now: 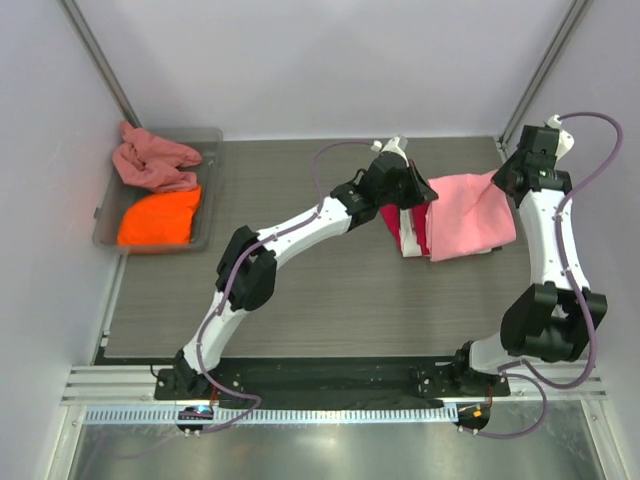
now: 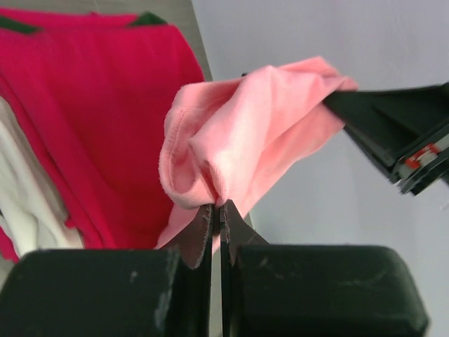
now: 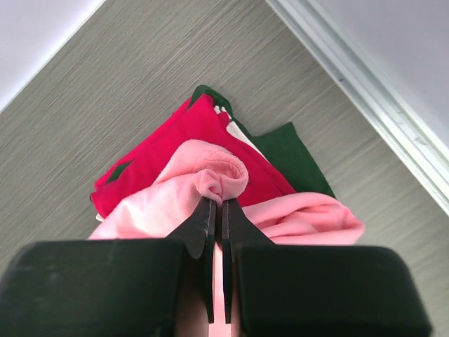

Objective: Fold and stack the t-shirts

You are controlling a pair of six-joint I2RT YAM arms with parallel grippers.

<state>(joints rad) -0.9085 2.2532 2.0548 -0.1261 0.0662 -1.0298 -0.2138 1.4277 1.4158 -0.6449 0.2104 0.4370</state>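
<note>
T-shirts (image 1: 465,215) on grey woodgrain table (image 1: 330,290); white walls (image 1: 320,60).

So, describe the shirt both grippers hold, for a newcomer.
Far right of the table, over the folded pile. The light pink t-shirt is held between the left gripper and right gripper; the crimson red t-shirt beneath is much darker.
</note>
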